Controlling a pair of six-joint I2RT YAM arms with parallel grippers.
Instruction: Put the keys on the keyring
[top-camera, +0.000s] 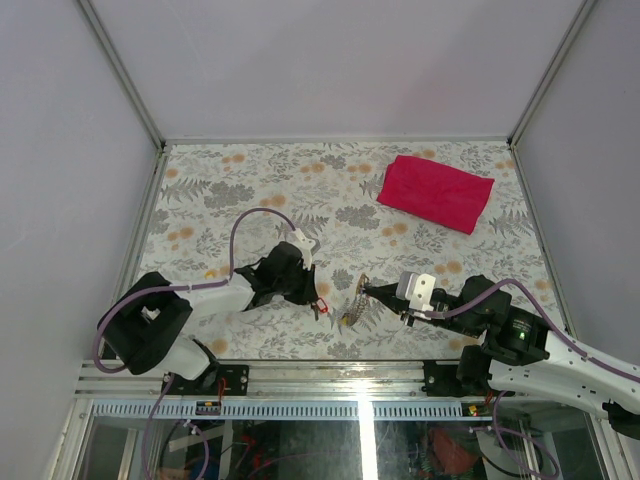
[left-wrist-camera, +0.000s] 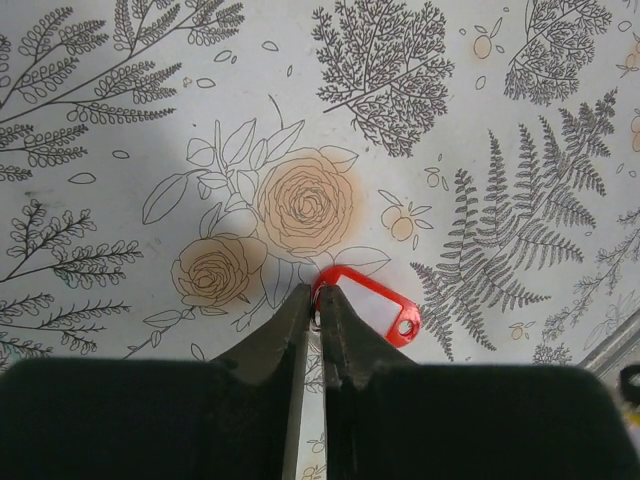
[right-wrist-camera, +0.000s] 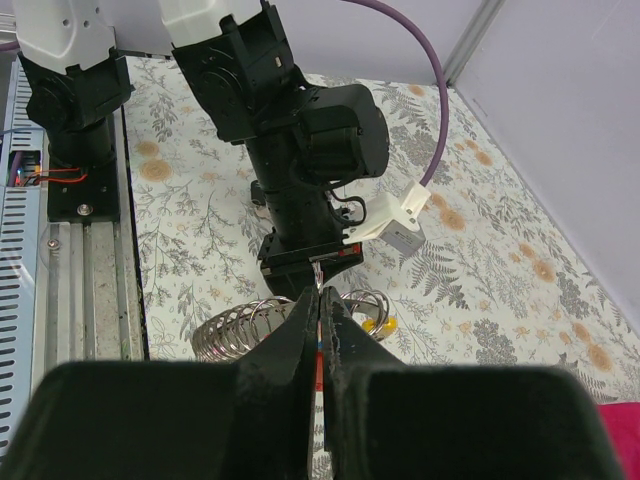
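Note:
A key with a red plastic tag (left-wrist-camera: 372, 300) lies on the floral table (left-wrist-camera: 120, 200). My left gripper (left-wrist-camera: 318, 292) is shut on the small metal ring at the tag's near end. From above, that gripper (top-camera: 317, 299) and the red tag (top-camera: 323, 304) sit left of the keyring (top-camera: 352, 308). The keyring (right-wrist-camera: 235, 335) is a silvery coil of rings with yellow tags (right-wrist-camera: 379, 325). My right gripper (right-wrist-camera: 320, 298) is shut on a thin red, white and blue piece of that bundle. A metal tip pokes out toward the left gripper (right-wrist-camera: 312, 258). The two grippers nearly face each other.
A folded red cloth (top-camera: 436, 192) lies at the back right of the table. The metal rail (top-camera: 330, 378) with both arm bases runs along the near edge. Grey walls with metal posts (top-camera: 135, 95) close in the left, back and right sides.

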